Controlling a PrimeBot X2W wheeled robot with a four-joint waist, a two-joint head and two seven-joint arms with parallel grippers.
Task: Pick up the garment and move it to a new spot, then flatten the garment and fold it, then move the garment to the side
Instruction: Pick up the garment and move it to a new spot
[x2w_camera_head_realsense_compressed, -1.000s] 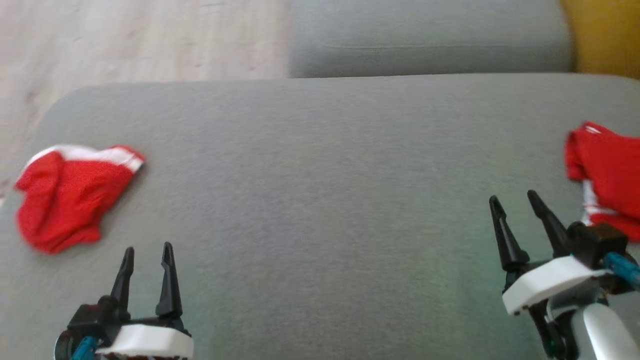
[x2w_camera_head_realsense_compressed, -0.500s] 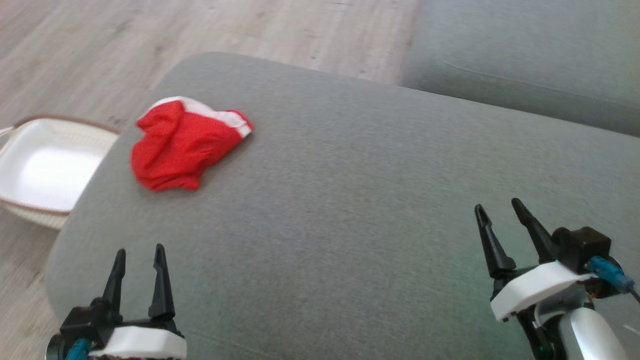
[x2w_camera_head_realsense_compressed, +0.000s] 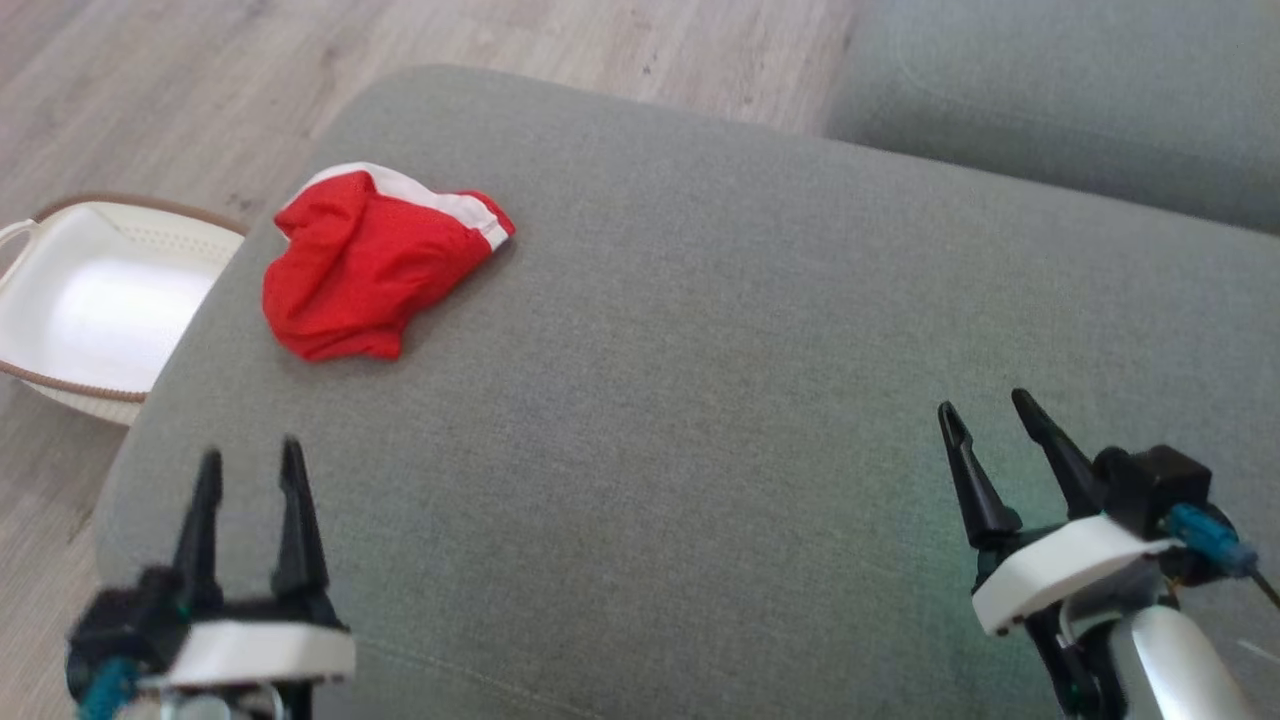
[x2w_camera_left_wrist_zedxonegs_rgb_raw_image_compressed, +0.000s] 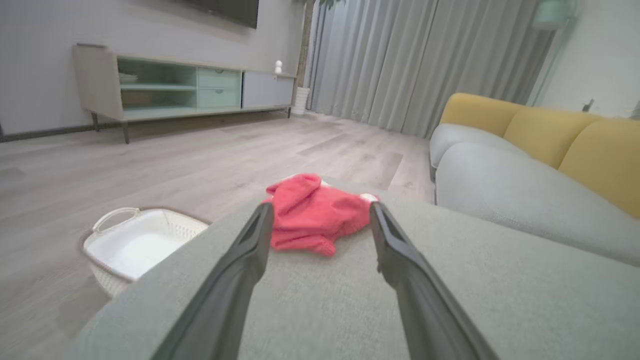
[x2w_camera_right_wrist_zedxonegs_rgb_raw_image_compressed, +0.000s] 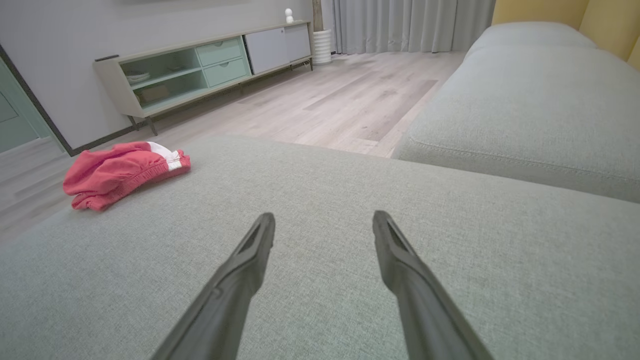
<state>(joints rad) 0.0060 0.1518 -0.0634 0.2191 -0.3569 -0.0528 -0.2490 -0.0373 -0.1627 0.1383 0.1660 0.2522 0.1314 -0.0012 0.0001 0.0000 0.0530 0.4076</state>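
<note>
Head view: garment (x2w_camera_head_realsense_compressed: 365, 265) crumpled near cushion (x2w_camera_head_realsense_compressed: 700, 420) far-left corner, close to the left edge, with basket (x2w_camera_head_realsense_compressed: 80, 300) on the floor beyond. Looks soft, light and limp; likely sags when lifted, so best pinched at the white-trimmed band. Left gripper (x2w_camera_head_realsense_compressed: 250, 450) and right gripper (x2w_camera_head_realsense_compressed: 983, 400) spread wide, empty, near the front edge. Broad bare cushion between for flattening.

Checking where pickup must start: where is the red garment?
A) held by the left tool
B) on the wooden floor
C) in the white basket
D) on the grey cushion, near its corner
D: the red garment lies crumpled on the grey cushion, outside the white basket.
</note>
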